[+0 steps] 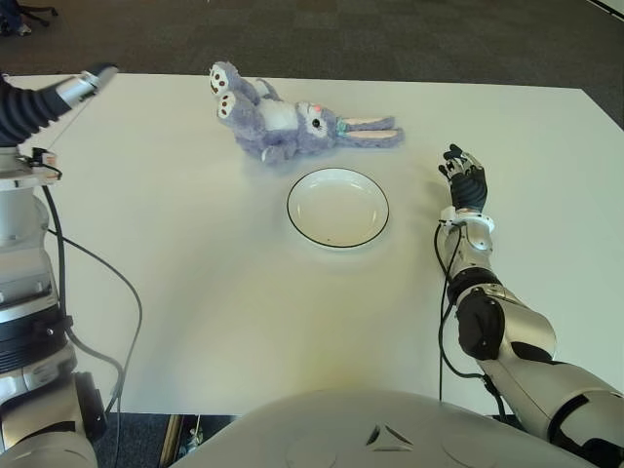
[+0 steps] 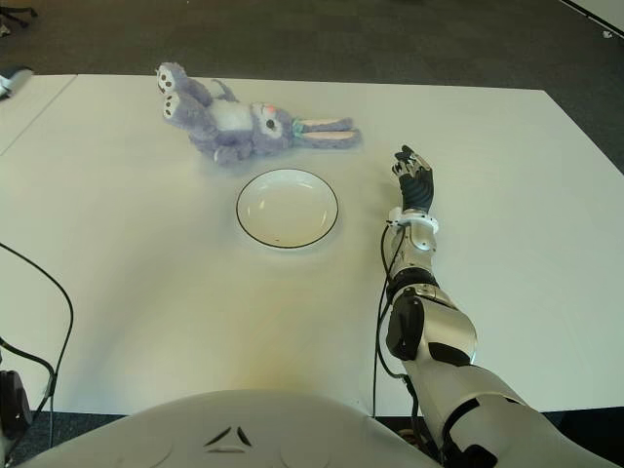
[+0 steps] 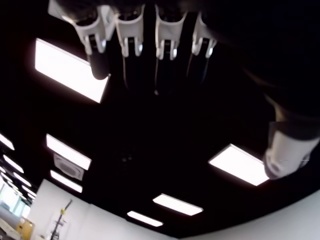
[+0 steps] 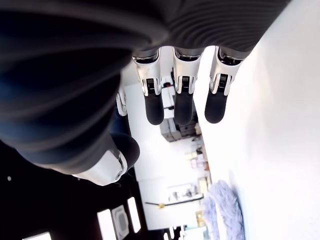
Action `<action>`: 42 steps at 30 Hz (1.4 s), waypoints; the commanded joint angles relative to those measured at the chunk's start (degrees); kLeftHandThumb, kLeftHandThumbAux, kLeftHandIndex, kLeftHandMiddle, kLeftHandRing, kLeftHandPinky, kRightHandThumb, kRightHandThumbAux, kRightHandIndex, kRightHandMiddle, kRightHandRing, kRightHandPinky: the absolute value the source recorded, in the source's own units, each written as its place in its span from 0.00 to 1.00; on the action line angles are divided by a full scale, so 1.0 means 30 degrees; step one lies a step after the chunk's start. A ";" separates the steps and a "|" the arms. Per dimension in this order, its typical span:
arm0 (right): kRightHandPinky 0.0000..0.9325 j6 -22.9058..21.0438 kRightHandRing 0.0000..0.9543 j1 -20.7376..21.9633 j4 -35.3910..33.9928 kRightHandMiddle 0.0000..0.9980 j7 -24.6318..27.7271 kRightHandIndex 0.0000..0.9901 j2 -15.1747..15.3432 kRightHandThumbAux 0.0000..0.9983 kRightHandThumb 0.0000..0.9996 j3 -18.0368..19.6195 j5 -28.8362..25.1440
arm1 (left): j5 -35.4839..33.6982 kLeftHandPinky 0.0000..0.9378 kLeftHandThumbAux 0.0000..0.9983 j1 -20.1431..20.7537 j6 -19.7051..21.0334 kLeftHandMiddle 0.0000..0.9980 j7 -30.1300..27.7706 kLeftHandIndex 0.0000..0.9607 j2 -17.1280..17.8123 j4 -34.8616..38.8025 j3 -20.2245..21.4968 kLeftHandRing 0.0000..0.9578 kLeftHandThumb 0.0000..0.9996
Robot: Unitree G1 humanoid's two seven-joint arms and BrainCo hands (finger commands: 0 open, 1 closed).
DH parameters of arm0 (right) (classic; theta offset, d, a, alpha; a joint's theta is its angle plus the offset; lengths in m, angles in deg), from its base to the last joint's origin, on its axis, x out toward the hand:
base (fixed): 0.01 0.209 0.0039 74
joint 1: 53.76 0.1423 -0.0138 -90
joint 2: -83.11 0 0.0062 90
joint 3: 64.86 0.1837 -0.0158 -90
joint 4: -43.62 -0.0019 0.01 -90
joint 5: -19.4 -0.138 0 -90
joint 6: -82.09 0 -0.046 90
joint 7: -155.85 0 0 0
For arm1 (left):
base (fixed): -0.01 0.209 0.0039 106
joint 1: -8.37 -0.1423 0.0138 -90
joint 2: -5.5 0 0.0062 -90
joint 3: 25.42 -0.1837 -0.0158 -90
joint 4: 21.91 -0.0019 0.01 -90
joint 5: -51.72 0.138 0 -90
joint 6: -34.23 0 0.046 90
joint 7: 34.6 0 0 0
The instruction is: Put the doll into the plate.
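Observation:
A purple and white plush rabbit doll [image 1: 292, 125] lies on its back on the white table [image 1: 195, 292], just behind a white plate [image 1: 337, 208] with a dark rim. The plate holds nothing. My right hand [image 1: 464, 177] is over the table to the right of the plate, fingers [image 4: 183, 105] straight and spread, holding nothing. The doll [image 4: 225, 207] shows far off in the right wrist view. My left hand [image 1: 90, 82] is raised at the far left edge of the table, well left of the doll; its fingers [image 3: 129, 37] are extended and hold nothing.
Dark carpet lies beyond the table's far edge. A black cable [image 1: 102, 283] hangs from my left arm along the table's left side. My right forearm [image 1: 487, 322] stretches over the table's near right part.

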 commanded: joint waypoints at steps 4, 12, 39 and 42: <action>0.13 -0.2269 0.12 -0.3862 0.2720 0.14 -0.0332 0.42 -0.1499 0.73 0.71 0.0143 -0.0071 | -0.0111 0.16 0.66 0.1630 0.0943 0.18 0.1266 0.14 -0.0876 -0.0674 -0.0284 0.17 0.22; 0.11 -0.2427 0.11 -0.3775 0.2727 0.14 -0.0418 0.42 -0.1497 0.72 0.71 0.0111 -0.0047 | 0.2774 0.17 0.68 0.1851 0.1346 0.18 0.3410 0.15 -0.1747 -0.1886 -0.1885 0.17 0.28; 0.11 -0.2682 0.09 -0.3523 0.2763 0.13 -0.1093 0.42 -0.1531 0.72 0.71 -0.0058 0.0129 | 0.8900 0.00 0.42 1.4409 -0.0132 0.00 0.4703 0.07 -0.1257 -2.2591 -1.2292 0.00 0.15; 0.10 -0.2601 0.09 -0.3495 0.2749 0.13 -0.1153 0.42 -0.1516 0.72 0.71 -0.0122 0.0200 | 0.9132 0.00 0.38 1.5711 0.0054 0.00 0.4152 0.05 -0.1634 -2.5390 -1.3176 0.00 0.16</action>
